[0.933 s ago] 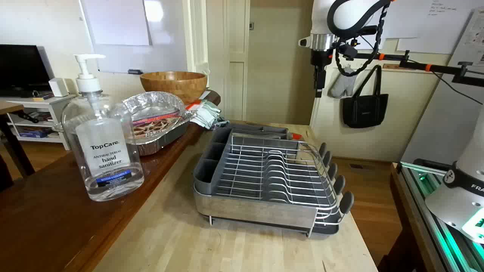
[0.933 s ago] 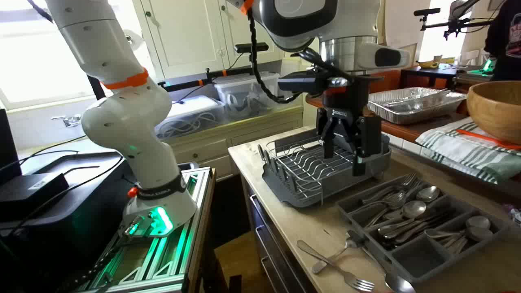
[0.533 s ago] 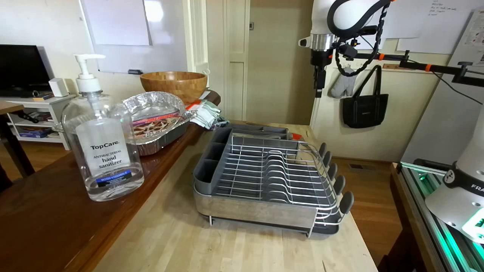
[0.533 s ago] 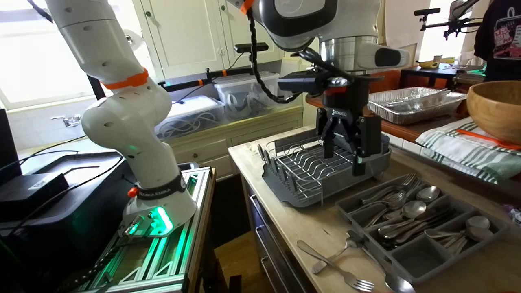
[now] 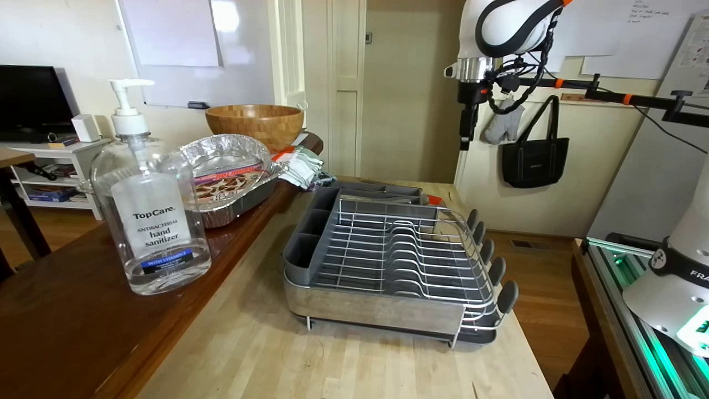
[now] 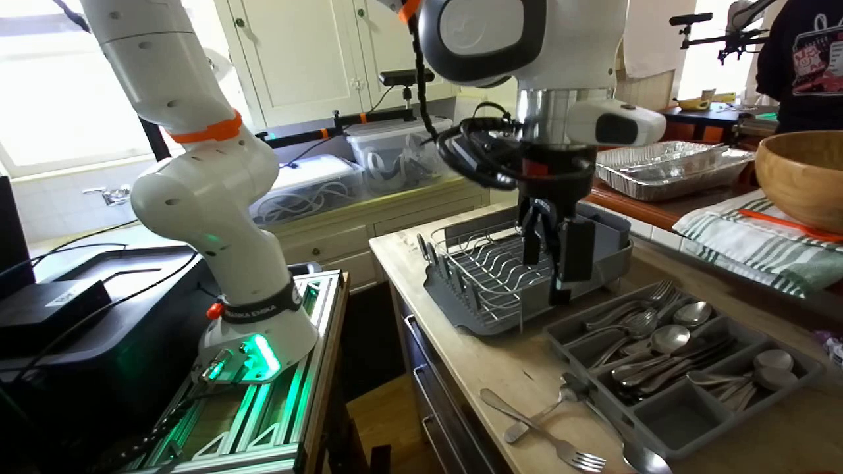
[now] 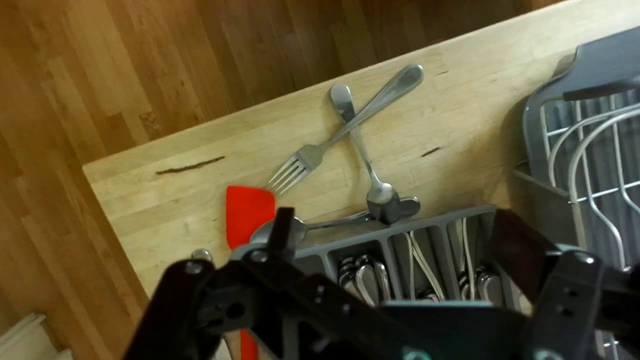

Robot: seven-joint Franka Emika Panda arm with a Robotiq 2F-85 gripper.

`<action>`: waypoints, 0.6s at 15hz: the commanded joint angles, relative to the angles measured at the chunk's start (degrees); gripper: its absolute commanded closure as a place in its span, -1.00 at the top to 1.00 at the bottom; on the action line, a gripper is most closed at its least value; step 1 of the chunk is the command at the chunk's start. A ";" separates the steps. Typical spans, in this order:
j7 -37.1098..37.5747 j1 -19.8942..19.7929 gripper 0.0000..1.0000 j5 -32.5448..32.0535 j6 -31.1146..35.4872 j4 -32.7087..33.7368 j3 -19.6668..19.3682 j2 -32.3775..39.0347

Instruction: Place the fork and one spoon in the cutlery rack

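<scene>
Got gripper (image 6: 545, 282) pointed down, held well above counter (image 7: 170, 210), w/ fingers (image 7: 283, 232) spread wide, tips far apart per wrist view. B/w fingers there, lower down, can see part of grey divided tray (image 6: 681, 421) w/ flatware (image 6: 670, 338) in its slots. Behind L finger in same view, just beside tray's long edge, got lower spoon (image 6: 645, 459), partly hidden. Up from gap b/w fingertips, can see upper spoon (image 7: 382, 197), scoop end over lower spoon's hdl, & fork (image 7: 310, 156) laid across it, hdls crossed. Just L of L fingertip, nr fork tines, got red spatula (image 7: 247, 212), partly covered by gripper. To R of R finger in wrist view, can see part of cutlery rack (image 5: 376, 310), upright on counter nr tray; in an exterior view, partly behind fingers. Can't tell exact gap from fingertips to rack. Farther out, to R of fingers in an exterior view, can see striped towel (image 6: 757, 240), foil pans (image 6: 649, 181) & wooden bowl (image 6: 803, 178). On brown ledge (image 5: 72, 327), to L of fingers in an exterior view, well apart, got sanitizer bottle (image 5: 152, 221). Farthest, in bkgd, can see black tote bag (image 5: 534, 163) hung to R of fingers, plus person (image 6: 807, 72) in dark top, also to R in an exterior view.
</scene>
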 commanded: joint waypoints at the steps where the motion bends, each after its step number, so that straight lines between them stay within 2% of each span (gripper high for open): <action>1: 3.65 -2.20 1.00 6.03 3.53 -1.21 -1.39 4.73; 6: 9.22 -4.92 1.00 13.66 8.29 -2.07 -2.26 10.89; 9: 10.14 -6.23 1.00 19.02 11.47 -1.68 -1.84 15.34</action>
